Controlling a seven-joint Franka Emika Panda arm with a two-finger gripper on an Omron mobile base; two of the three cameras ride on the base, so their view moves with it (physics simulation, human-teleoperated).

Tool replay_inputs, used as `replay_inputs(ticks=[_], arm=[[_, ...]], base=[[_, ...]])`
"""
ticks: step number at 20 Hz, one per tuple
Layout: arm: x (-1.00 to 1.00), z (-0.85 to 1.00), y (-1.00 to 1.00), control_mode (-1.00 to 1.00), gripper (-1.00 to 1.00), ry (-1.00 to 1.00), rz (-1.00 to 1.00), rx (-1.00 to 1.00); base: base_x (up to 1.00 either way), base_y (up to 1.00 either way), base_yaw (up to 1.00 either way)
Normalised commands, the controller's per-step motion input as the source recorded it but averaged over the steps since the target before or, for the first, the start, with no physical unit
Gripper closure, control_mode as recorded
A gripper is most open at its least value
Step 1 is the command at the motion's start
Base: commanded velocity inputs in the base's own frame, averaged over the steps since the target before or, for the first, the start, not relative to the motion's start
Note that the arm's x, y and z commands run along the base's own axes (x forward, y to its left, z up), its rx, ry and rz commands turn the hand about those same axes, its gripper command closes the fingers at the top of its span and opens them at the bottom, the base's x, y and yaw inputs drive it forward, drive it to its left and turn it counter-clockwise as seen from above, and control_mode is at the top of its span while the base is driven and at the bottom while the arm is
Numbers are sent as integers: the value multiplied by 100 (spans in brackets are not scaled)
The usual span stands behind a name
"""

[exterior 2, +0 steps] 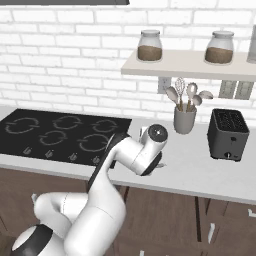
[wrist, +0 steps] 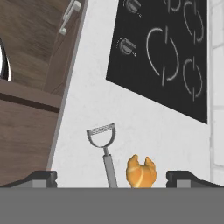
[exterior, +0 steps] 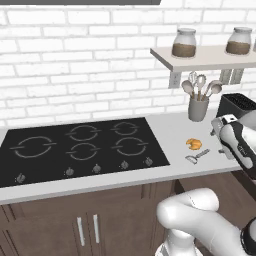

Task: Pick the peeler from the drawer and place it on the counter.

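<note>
The peeler (wrist: 104,146) lies flat on the pale counter (wrist: 87,87), with its looped head toward the cooktop and its thin handle beside the croissant (wrist: 141,171). The left base view also has the peeler (exterior: 196,156) on the counter (exterior: 170,132), just in front of the croissant (exterior: 194,144). My gripper (wrist: 111,179) hovers over the peeler's handle, open, its fingertips (wrist: 41,177) wide apart and holding nothing. The dark brown drawer (wrist: 24,127) sits closed below the counter's edge.
A black cooktop (exterior: 80,145) with knobs fills the counter left of the peeler. A grey utensil holder (exterior: 198,107) and a black toaster (exterior 2: 228,134) stand at the back right. A wall shelf (exterior 2: 190,65) carries glass jars. My arm's elbow (exterior 2: 145,150) hangs over the counter edge.
</note>
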Motion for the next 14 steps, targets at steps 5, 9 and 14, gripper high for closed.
replay_inputs(ticks=[5, 9, 14], arm=[[-1, 23, 36, -100, -100, -1, -1, -3], [0, 14, 17, -100, -100, 0, 0, -2], [0, 6, 18, -100, -100, 0, 0, -1]], base=[[0, 0, 0], [0, 0, 0], [0, 0, 0]])
